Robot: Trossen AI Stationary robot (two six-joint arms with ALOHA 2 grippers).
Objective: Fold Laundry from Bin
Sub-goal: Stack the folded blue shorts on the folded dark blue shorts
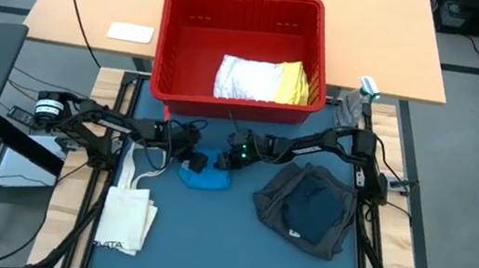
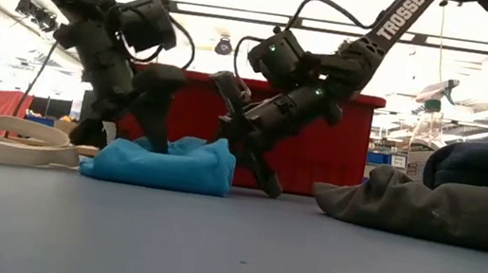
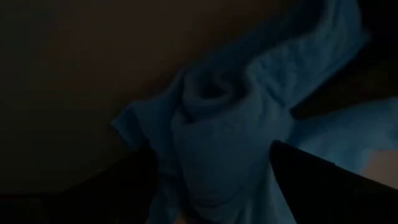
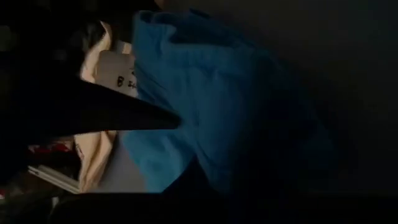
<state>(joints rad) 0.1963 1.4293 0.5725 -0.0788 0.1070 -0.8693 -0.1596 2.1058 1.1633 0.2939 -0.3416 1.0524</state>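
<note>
A bright blue cloth (image 1: 207,178) lies bunched on the blue mat (image 1: 223,254), just in front of the red bin (image 1: 169,44). White textured (image 1: 245,78) and yellow (image 1: 292,82) pieces lie inside the bin. My left gripper (image 1: 193,158) is down on the blue cloth's left part (image 2: 141,156), open around a bunch of it. My right gripper (image 2: 255,162) is closed and slants down at the cloth's right end. Its fingers (image 2: 268,186) are by the cloth's edge. My left gripper has a raised, rolled bunch of the blue cloth (image 3: 214,130) between its two fingers (image 3: 311,180), several layers thick. It comes from above, slanting from the table's left. The rest of the cloth lies slack on the mat. My right gripper: I cannot tell whether its fingers touch the cloth's edge.
A heap of dark grey and navy cloth (image 1: 309,210) lies on the mat's right side. A cream tote bag (image 1: 124,218) with long handles lies at the mat's left. The middle of the near half of the mat holds no objects. A wooden table stands behind the bin.
</note>
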